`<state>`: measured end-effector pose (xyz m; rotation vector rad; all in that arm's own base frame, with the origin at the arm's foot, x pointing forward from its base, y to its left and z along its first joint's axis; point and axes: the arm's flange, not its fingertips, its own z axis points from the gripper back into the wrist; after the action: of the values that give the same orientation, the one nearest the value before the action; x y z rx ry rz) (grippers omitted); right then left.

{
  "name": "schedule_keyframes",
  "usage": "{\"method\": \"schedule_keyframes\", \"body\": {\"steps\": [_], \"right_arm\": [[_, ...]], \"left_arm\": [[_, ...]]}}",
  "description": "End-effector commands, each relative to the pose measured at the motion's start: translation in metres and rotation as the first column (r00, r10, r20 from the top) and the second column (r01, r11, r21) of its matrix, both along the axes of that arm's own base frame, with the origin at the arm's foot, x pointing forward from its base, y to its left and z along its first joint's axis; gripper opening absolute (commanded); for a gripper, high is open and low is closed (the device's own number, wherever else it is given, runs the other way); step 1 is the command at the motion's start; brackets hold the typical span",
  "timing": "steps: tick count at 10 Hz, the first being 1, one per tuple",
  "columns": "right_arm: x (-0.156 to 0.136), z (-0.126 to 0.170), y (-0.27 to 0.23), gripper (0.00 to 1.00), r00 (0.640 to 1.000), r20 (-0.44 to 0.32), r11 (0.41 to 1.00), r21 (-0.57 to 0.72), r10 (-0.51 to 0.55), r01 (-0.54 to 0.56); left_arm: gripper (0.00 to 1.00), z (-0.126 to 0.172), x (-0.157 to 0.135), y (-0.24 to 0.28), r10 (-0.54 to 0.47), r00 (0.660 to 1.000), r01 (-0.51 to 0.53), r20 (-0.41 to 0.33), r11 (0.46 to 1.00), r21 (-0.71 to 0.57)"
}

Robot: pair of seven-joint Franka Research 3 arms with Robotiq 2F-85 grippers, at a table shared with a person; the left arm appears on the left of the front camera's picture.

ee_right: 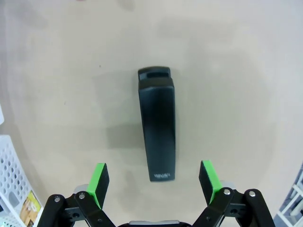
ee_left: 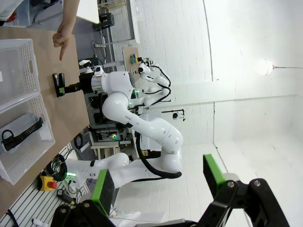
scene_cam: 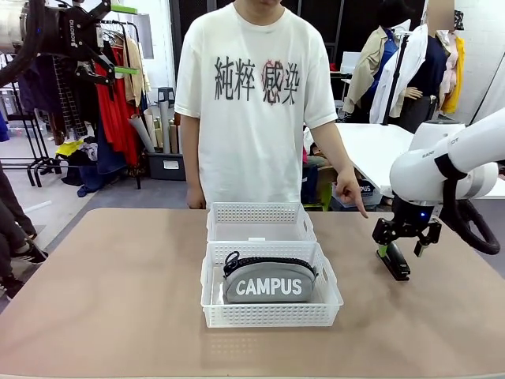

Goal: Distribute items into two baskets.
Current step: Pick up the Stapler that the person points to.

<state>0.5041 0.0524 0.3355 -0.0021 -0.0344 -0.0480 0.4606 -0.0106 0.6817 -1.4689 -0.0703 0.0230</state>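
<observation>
Two white lattice baskets sit end to end mid-table. The near basket holds the grey "CAMPUS" pouch; the far basket has nothing in it. The black stapler lies flat on the table to the right. My right gripper hovers just above it, open; in the right wrist view the stapler lies lengthwise between the spread green pads of the gripper. My left gripper is raised high at the far left, open and holding nothing.
A person stands at the far side, one hand pointing a finger down near the stapler. The left wrist view shows both baskets, the pouch and the stapler from afar. A basket corner edges the right wrist view.
</observation>
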Motion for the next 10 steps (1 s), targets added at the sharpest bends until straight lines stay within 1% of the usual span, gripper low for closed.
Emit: {"method": "schedule_keyframes", "body": {"steps": [1,4,7,8,10], "right_arm": [[0.019,-0.004,0.008,1.0,0.999,0.036,0.999,-0.041,-0.027,0.029],[0.033,-0.006,0.003,1.0,0.998,0.034,0.997,-0.051,-0.051,0.053],[0.036,-0.009,-0.002,1.0,0.998,0.029,0.997,-0.064,-0.05,0.052],[0.036,-0.012,-0.003,0.92,0.999,0.032,0.997,-0.068,-0.033,0.035],[0.038,-0.015,-0.006,0.53,1.0,0.01,0.998,-0.064,-0.029,0.029]], "left_arm": [[1.0,0.002,-0.002,0.0,-0.001,1.0,0.001,-0.005,1.0,-0.01],[1.0,0.002,-0.002,0.0,-0.001,1.0,0.001,-0.005,1.0,-0.01],[1.0,0.002,-0.002,0.0,-0.001,1.0,0.001,-0.005,1.0,-0.01],[1.0,0.002,-0.002,0.0,-0.001,1.0,0.001,-0.005,1.0,-0.01],[1.0,0.002,-0.002,0.0,-0.001,1.0,0.001,-0.005,1.0,-0.01]]}}
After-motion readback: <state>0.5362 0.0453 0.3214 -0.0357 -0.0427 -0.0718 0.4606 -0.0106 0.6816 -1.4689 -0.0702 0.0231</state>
